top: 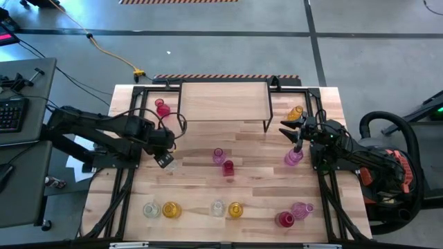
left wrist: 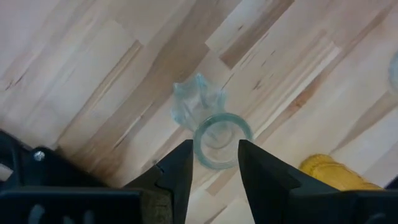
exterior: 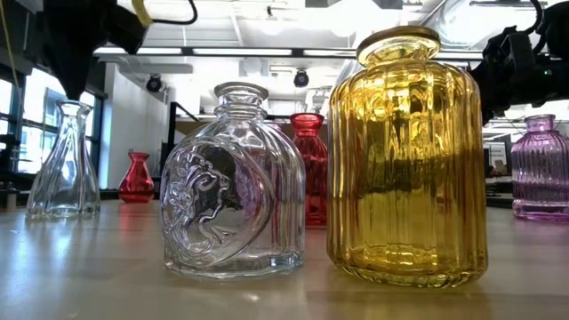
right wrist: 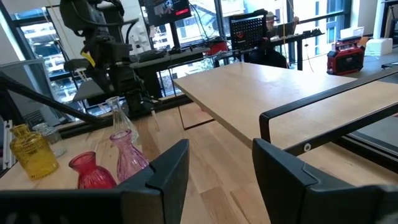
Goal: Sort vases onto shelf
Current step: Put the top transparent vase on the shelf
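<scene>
The left gripper (left wrist: 214, 165) hangs straight above a clear vase (left wrist: 214, 138) that stands on the table (top: 194, 173) left of centre, in front of the shelf (top: 225, 102). Its fingers (left wrist: 177, 171) are spread, one on each side of the vase's round mouth, and I cannot tell whether they touch the glass. The step in hand looks like a grasp on the neck. To do it well, keep the rim centred between the fingers, come down below the lip (the glass is slick), then close gently and lift straight up. The shelf is bare, and the other vases are scattered over the table. The right gripper (right wrist: 214, 180) waits near the shelf's right end, fingers apart and holding nothing.
</scene>
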You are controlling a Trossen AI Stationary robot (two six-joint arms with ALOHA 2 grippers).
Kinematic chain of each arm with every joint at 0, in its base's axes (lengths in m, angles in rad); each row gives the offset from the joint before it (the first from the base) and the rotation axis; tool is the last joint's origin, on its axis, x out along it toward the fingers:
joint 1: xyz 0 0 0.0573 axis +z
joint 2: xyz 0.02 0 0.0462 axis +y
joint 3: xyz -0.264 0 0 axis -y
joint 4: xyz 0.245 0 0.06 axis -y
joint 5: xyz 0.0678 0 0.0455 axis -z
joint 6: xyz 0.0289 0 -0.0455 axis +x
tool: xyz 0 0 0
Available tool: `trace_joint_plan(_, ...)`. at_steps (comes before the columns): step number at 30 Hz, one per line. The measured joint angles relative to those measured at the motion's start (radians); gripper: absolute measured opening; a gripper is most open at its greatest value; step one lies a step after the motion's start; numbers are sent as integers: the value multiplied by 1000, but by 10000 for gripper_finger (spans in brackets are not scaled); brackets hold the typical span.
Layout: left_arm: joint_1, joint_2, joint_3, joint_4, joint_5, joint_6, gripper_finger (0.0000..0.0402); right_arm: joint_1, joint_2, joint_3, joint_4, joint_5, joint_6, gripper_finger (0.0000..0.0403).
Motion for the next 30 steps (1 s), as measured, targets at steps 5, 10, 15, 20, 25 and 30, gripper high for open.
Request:
trace_joint_plan(5,0,0,-50,33,0,-19,120,0,0,0,0,0,0,161)
trace_joint_plan(10,0,0,-75,60,7,-27,120,0,0,0,0,1,0,161)
trace_joint_plan(15,0,0,-118,106,7,-2,114,0,0,0,0,1,0,161)
trace_joint_plan(20,0,0,-128,123,10,-2,84,0,0,0,0,1,0,161)
trace_joint_plan(25,0,-1,-128,126,15,-4,36,0,0,0,0,2,0,161)
trace_joint_plan(30,0,-2,-126,132,24,-8,16,0,0,0,0,6,0,161)
